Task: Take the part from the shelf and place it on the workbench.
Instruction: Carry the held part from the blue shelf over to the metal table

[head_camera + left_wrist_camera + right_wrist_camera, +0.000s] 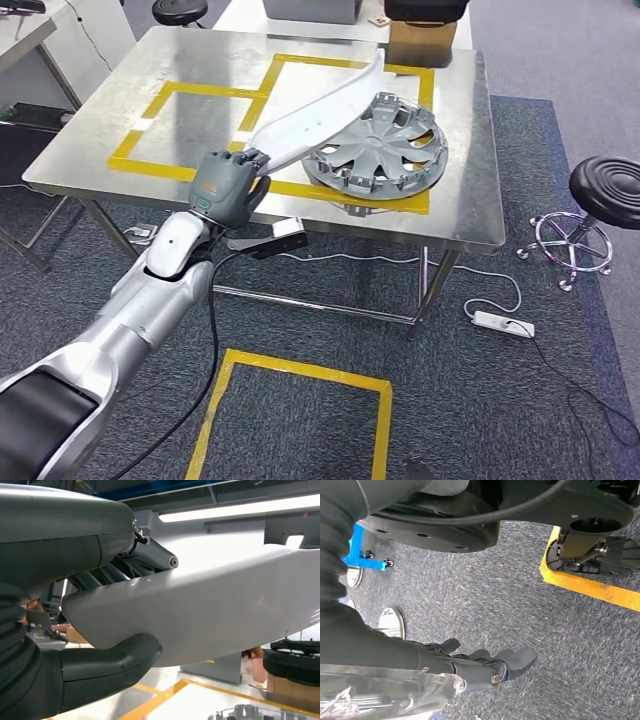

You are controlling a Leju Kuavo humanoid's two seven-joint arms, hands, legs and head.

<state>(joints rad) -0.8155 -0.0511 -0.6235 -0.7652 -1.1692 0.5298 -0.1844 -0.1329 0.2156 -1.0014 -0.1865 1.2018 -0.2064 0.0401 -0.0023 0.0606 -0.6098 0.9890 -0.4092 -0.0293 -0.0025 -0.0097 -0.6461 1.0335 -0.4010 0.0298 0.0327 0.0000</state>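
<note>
My left hand (226, 185) grips one end of a long, curved white part (324, 105). The part slants up and away over the steel workbench (196, 60), and its far end hangs above a silver hubcap (377, 145) lying inside a yellow-taped square. In the left wrist view the thumb (113, 665) lies under the white part (211, 610) and the fingers lie over it. My right hand (486, 665) hangs at my side over grey carpet, with its fingers loosely apart and nothing in them.
A black stool (607, 190) stands right of the bench, with a white power strip (502, 322) and cables on the carpet beside it. A yellow tape square (302, 370) marks the floor in front. A cardboard box (421, 40) sits beyond the bench's far edge.
</note>
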